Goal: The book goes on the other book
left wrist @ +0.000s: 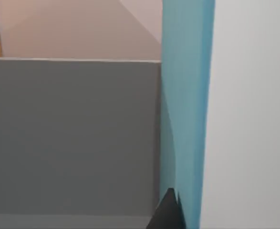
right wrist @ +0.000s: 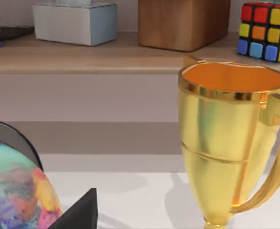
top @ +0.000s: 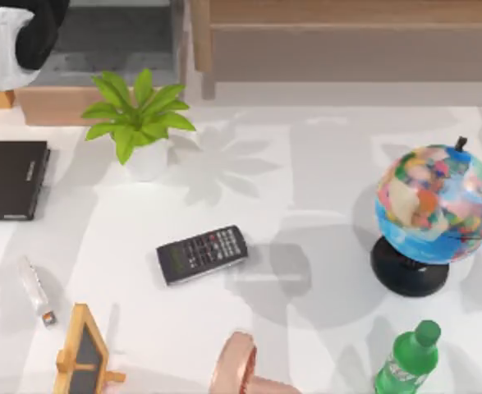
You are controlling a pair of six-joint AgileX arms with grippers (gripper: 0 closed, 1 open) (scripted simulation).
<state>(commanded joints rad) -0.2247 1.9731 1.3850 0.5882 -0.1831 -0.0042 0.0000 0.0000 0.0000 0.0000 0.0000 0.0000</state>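
Count: two books, one of each kind.

- The book (left wrist: 185, 95), teal, one: seen from the left wrist as an upright teal band just beside the left gripper (left wrist: 168, 212), its cover against the one dark jaw tip in sight. Whether the jaws are clamped on it: cannot tell.
- The other book (top: 11, 179), black, one: flat on the worktop (top: 306, 189) at its left edge, nothing on top of it.
- Right gripper (right wrist: 77, 212): one dark tip in sight, jaw width cannot be told. Just beside it, one globe (right wrist: 15, 191); near it, on the other side, one gold trophy (right wrist: 230, 143). On the shelf (right wrist: 106, 57) beyond the jaws: one colour cube (right wrist: 266, 28), one wooden block (right wrist: 182, 21), one tissue box (right wrist: 75, 21).
- Also on the worktop: one calculator (top: 202, 254), one potted plant (top: 138, 123), one green bottle (top: 409, 361), one small chalkboard (top: 84, 353).
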